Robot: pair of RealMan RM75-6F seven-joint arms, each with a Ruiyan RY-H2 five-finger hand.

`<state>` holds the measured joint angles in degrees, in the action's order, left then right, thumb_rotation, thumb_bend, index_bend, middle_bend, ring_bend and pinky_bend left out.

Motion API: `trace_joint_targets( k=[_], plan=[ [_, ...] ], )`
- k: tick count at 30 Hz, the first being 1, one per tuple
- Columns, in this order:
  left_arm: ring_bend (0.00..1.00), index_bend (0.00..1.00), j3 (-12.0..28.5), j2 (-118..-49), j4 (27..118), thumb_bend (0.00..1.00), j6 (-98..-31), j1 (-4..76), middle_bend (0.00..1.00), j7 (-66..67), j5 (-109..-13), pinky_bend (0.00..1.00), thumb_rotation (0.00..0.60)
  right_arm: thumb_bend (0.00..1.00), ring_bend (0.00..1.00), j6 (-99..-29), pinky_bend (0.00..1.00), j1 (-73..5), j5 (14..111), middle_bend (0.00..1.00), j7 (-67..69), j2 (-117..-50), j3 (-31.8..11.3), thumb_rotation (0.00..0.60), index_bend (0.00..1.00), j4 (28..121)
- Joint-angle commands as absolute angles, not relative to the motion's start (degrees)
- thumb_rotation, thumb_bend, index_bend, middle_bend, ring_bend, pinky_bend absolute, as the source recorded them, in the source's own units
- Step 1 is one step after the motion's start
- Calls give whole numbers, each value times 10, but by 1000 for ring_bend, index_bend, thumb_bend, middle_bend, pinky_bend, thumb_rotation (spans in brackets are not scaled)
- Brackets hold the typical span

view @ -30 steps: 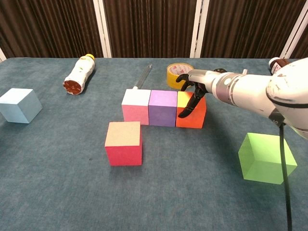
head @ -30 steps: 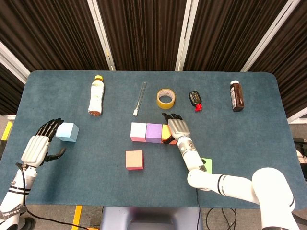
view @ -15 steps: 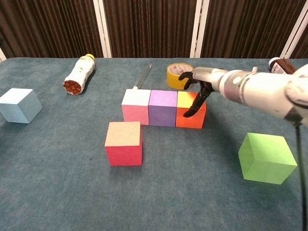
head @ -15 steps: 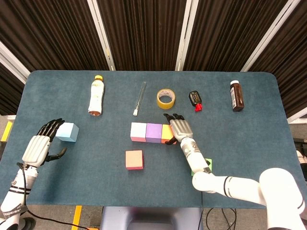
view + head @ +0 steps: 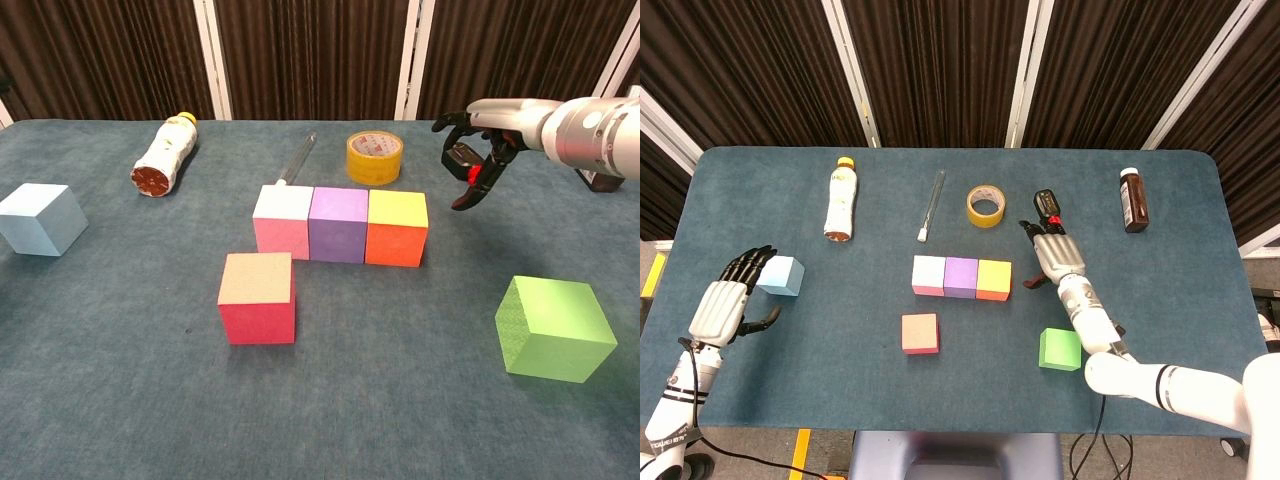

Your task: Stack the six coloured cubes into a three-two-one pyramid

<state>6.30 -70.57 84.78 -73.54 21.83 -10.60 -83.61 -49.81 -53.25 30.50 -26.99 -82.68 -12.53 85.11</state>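
Pink cube (image 5: 928,275), purple cube (image 5: 961,277), orange cube (image 5: 994,279) touching in row mid-table. Red cube (image 5: 920,333) in front, apart. Green cube (image 5: 1060,349) toward near edge, right. Blue cube (image 5: 780,276) near left edge, left hand (image 5: 728,300) beside it, fingers spread, holding nothing. Right hand (image 5: 1056,256) raised beside the orange cube, fingers apart, holding nothing.

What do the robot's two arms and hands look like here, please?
Both hands, left hand and right hand, have silver-grey metallic backs and black fingers. The right arm is glossy white with a black joint ring; a thin black cable runs along the left arm.
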Motion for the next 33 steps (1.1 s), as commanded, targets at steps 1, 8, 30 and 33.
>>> trace_joint_targets(
  k=[1,8,30,33],
  plan=[
    [0,32,64,-705,851,335,-732,219,28,-100,-832,112,600,245,88,-471,166,-544,290,229,-270,-846,-120,600,103,804],
    [0,32,66,-701,858,336,-728,218,28,-91,-822,112,600,244,85,-437,163,-567,284,225,-261,-892,-126,600,92,730],
    [0,32,71,-704,841,334,-720,219,29,-116,-813,112,600,244,85,-467,163,-557,307,225,-251,-865,-125,600,92,768],
    [0,32,73,-703,832,333,-709,223,30,-136,-811,112,600,244,85,-503,163,-527,337,226,-231,-804,-130,600,92,842]
  ],
)
